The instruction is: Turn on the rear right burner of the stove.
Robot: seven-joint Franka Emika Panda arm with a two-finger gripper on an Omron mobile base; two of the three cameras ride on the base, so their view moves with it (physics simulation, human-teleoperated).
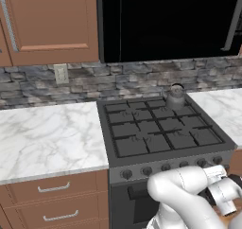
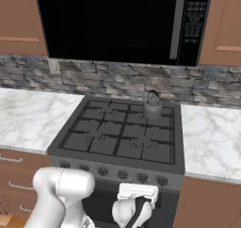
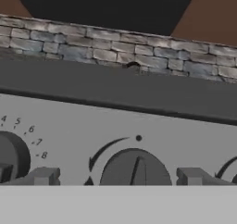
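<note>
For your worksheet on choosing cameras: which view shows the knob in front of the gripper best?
The hand view: the knob sits large between the fingertips, its pointer ridge and dial arc plain. The left base view shows the stove's knob row as small dark dots, partly behind the arm; the right base view shows the row small above the hand.

Nos. 4, 5, 6, 7, 8 on stove panel by left knob

We find the left base view set high, facing forward and down at the dark grey gas stove with black grid grates from its seven o'clock. The right base view takes the same stove from five o'clock. The hand view sits very near its front panel, a round dark knob at six o'clock.
</note>
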